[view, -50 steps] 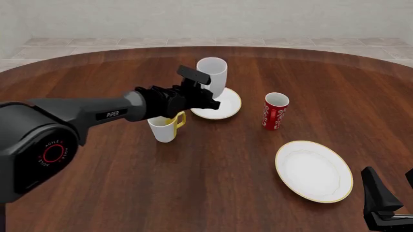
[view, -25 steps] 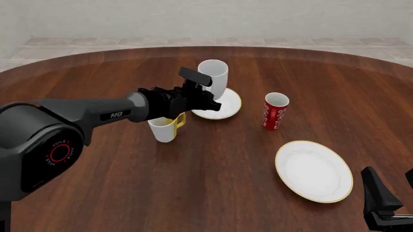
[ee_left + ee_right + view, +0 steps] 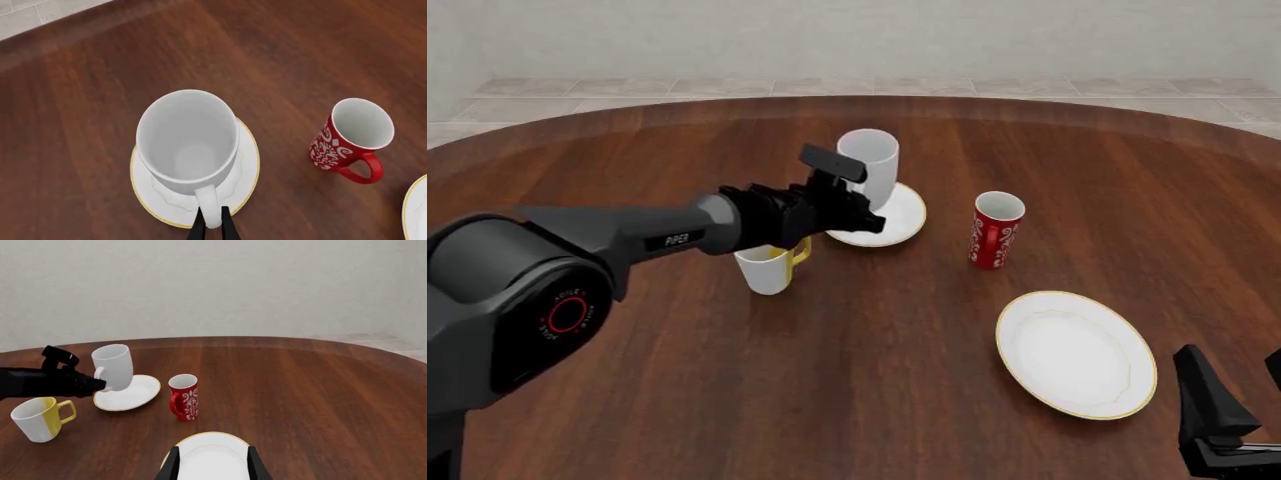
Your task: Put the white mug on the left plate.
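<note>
Only the right wrist view shows the white mug (image 3: pixel 113 366) tilted.

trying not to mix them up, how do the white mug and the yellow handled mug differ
The white mug is taller and all white; the yellow-handled mug is smaller, with a yellow handle and side. The white mug is over the small gold-rimmed plate, its handle pinched by the left hand; the yellow-handled mug stands free on the table. Both are upright, with one handle.

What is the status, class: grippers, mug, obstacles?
Left gripper shut on white mug handle, mug over small plate. Right gripper open, idle. Red cup stands apart.
</note>
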Controlling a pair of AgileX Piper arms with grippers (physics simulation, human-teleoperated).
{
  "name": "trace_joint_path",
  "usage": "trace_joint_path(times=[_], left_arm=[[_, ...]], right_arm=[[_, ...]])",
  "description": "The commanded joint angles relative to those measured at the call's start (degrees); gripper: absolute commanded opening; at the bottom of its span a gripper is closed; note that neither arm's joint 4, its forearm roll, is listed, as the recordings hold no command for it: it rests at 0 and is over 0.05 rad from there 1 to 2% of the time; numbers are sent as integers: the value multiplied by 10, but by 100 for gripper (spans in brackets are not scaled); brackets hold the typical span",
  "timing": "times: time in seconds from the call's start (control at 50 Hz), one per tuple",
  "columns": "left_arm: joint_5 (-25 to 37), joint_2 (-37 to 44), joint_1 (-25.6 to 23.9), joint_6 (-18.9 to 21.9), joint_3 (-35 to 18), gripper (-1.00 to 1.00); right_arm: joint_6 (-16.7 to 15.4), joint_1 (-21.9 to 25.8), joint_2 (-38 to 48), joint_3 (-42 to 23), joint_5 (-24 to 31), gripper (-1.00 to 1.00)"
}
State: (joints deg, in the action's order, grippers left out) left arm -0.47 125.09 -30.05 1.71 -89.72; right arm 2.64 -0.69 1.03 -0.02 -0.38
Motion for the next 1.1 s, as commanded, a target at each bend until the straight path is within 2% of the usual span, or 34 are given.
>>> trace_joint_path(times=[0.02,1.1], left_arm=[[-1,7,-1,2,-5,-100],[-7,23,-3,-4,-3,-100]], right_arm=[[1,-1,2,0,-1,100],[-1,0,-1,0,0,100]])
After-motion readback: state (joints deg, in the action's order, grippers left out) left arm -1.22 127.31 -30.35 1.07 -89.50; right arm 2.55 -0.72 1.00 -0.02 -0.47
